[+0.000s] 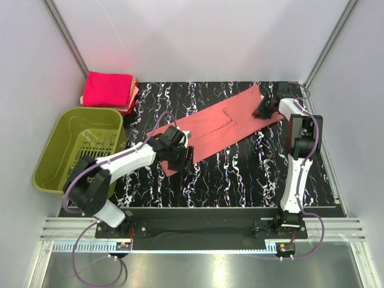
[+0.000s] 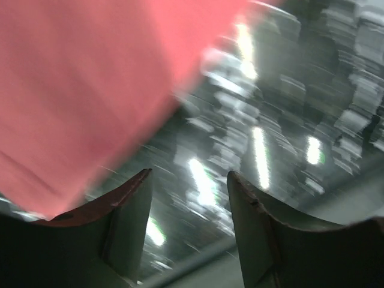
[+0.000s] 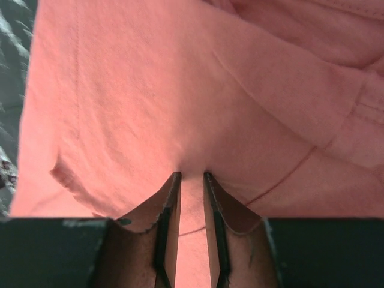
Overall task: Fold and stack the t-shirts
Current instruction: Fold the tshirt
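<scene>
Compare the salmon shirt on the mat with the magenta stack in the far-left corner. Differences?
Colour: the salmon shirt is muted coral; the magenta stack is bright pink.
Pose: the salmon shirt lies as a long diagonal strip across the mat; the magenta stack is a compact rectangle.
Handling: the right gripper is opening just over the salmon shirt's far end; no gripper touches the magenta stack.
Both are plain cloth.

A robotics lab test cell. White panels (image 1: 198, 42) on aluminium posts (image 1: 67, 33) wall in a black marbled table (image 1: 240, 180) on three sides. At the table's near edge, the left arm (image 1: 129, 159) and right arm (image 1: 298, 168) are bolted to a metal rail (image 1: 204, 228), with purple cables (image 1: 74, 255) trailing from it. On the table lies a salmon shirt (image 1: 222, 123). A green basket (image 1: 48, 159) sits left of the table, and folded shirts (image 1: 108, 89) sit at its far-left corner.
</scene>
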Robot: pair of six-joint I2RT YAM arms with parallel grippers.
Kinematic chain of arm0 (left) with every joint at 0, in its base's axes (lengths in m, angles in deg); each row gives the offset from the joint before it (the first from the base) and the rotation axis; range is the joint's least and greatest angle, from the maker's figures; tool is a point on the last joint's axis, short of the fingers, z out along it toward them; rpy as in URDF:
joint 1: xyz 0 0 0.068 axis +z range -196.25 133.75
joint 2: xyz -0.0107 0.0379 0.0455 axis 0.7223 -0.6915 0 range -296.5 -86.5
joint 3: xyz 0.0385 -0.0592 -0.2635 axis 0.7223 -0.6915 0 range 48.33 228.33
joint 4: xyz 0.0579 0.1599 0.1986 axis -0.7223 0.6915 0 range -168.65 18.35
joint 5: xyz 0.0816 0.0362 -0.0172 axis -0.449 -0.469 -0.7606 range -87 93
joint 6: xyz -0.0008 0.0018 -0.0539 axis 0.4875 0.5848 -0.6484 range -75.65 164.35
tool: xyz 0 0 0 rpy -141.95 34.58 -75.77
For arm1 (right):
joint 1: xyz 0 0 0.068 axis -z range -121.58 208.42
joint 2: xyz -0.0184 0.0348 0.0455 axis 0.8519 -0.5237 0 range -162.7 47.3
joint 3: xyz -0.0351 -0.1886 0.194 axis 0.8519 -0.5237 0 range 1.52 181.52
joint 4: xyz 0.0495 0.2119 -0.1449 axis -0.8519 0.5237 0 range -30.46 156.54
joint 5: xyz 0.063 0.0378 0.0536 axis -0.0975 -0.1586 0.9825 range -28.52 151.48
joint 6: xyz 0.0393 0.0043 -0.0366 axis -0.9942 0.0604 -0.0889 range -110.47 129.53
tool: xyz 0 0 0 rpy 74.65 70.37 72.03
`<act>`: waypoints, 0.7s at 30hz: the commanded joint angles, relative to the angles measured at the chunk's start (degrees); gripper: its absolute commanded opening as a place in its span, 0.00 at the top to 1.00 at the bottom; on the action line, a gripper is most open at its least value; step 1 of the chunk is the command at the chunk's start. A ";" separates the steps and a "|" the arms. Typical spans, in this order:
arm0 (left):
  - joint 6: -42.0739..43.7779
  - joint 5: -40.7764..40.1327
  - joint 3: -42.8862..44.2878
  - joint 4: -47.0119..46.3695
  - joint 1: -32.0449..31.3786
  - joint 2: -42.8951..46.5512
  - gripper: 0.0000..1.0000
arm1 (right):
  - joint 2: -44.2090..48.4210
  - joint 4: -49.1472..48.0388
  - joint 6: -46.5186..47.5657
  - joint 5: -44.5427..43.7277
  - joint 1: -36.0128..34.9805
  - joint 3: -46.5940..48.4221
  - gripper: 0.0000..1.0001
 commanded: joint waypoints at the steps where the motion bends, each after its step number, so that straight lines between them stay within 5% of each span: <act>1: -6.45 7.52 3.74 -8.74 -2.12 8.48 0.41 | -8.74 -0.41 4.19 8.66 0.27 10.12 0.71; 7: 6.37 4.82 11.23 2.60 -0.36 4.99 0.40 | -5.61 0.03 1.47 12.74 0.19 11.91 0.71; 15: 7.97 -1.42 6.04 1.64 2.89 -0.73 0.48 | 15.03 0.47 -2.93 8.70 1.59 0.49 0.66; 21: 6.13 -1.52 0.68 -2.76 2.11 -4.51 0.63 | 23.30 1.87 -5.82 10.37 1.68 -6.28 0.68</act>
